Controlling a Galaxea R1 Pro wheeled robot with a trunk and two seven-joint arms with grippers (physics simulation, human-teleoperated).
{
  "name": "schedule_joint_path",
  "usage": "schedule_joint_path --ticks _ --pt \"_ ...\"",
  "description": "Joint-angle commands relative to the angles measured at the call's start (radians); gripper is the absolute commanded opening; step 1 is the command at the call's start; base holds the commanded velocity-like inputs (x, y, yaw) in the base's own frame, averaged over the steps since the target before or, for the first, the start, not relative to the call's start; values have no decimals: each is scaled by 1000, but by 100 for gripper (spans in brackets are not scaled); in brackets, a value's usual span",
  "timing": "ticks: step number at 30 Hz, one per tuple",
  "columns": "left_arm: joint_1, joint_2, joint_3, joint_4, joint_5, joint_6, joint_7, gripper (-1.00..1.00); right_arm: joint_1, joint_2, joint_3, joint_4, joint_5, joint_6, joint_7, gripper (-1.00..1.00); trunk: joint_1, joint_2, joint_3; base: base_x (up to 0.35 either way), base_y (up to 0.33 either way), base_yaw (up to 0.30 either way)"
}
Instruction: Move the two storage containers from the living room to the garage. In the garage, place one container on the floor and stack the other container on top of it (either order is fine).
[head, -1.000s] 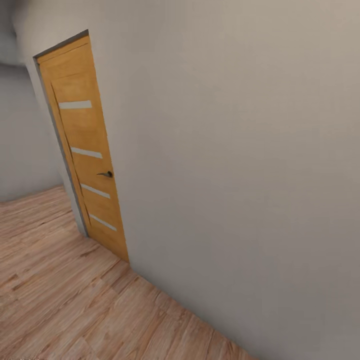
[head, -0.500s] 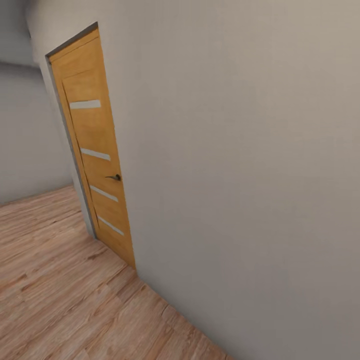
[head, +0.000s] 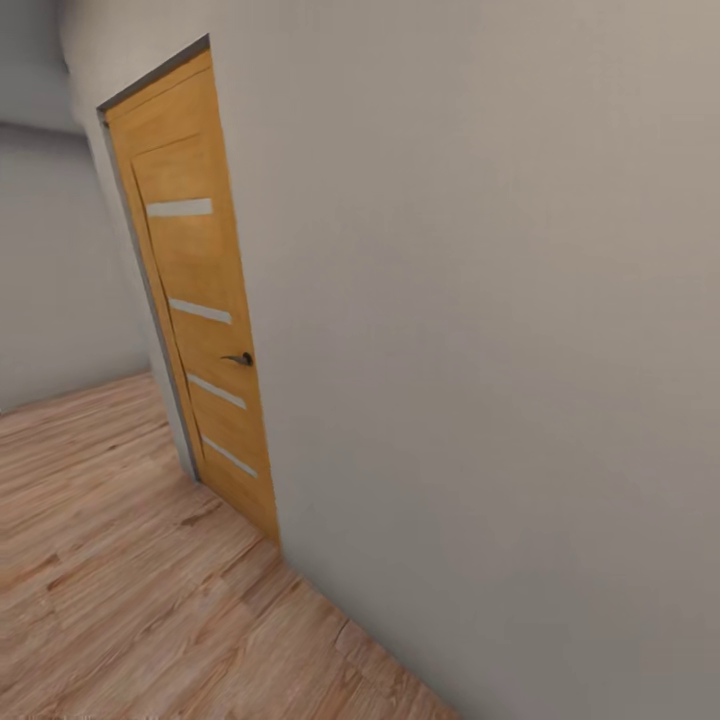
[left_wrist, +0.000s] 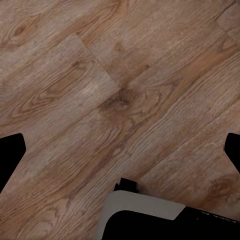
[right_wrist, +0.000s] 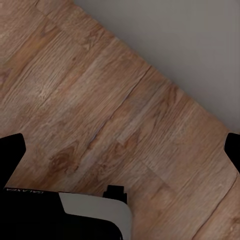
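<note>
The two storage containers are out of view, and so are the garage and its concrete floor. I face a plain pale grey wall (head: 480, 330) with a shut orange wooden door (head: 195, 300) set in it, over light wood-plank flooring (head: 110, 580). My left gripper (left_wrist: 120, 150) hangs open above the planks, its black fingertips (left_wrist: 11, 152) far apart with nothing between them. My right gripper (right_wrist: 122, 150) is open too, over planks close to the wall's foot (right_wrist: 190, 55), with bare floor between its fingertips (right_wrist: 12, 150).
The door has a dark lever handle (head: 240, 358) and several pale horizontal strips. A second grey wall (head: 50, 260) stands at the far left behind the door's corner. Part of my grey and black body (left_wrist: 145, 215) shows under the left gripper.
The whole head picture has shifted: the door now sits further right and slightly larger, so the camera has moved. Nothing in the scene itself has moved.
</note>
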Motion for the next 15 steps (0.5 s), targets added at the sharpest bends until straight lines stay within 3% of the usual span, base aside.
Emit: schedule_joint_path --ticks 1,15 --pt "-1 0 0 2 4 -3 1 100 -1 0 1 4 2 -8 3 100 0 -1 -1 2 11 217" --pt "-1 -1 0 2 4 -3 1 100 -1 0 2 4 3 -9 3 100 0 -1 -1 0 2 288"
